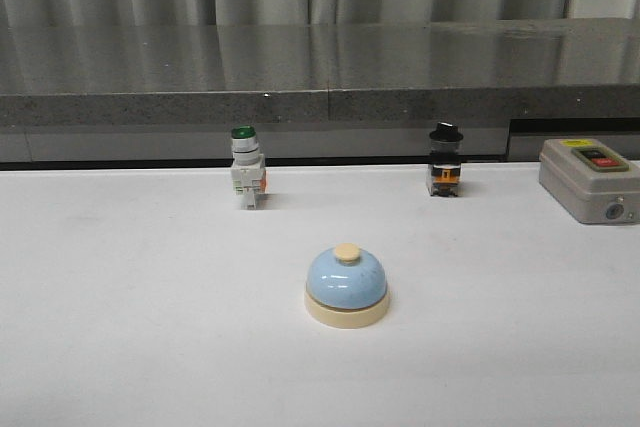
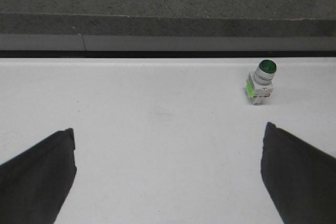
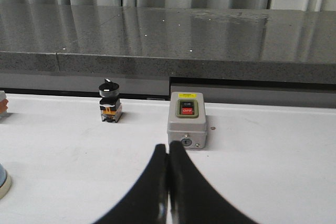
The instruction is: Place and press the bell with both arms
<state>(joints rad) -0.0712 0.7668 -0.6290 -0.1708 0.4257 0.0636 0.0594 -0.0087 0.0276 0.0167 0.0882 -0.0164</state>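
The left end effector [image 2: 168, 174] is spread wide over bare table [image 1: 120, 327], holding nothing. The bell [image 1: 346, 287] stands upright mid-table, nearer the front edge, untouched, so placing and pressing look undone. The right end effector [image 3: 168, 182], fingers pressed together, is well apart from it.

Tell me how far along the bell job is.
Done: the bell stands upright on the white table, nothing gripping it. In hand: nothing; the left gripper is open over bare table near the green-capped switch, and the right gripper is shut, empty, facing the grey switch box. Left: pressing the cream button.
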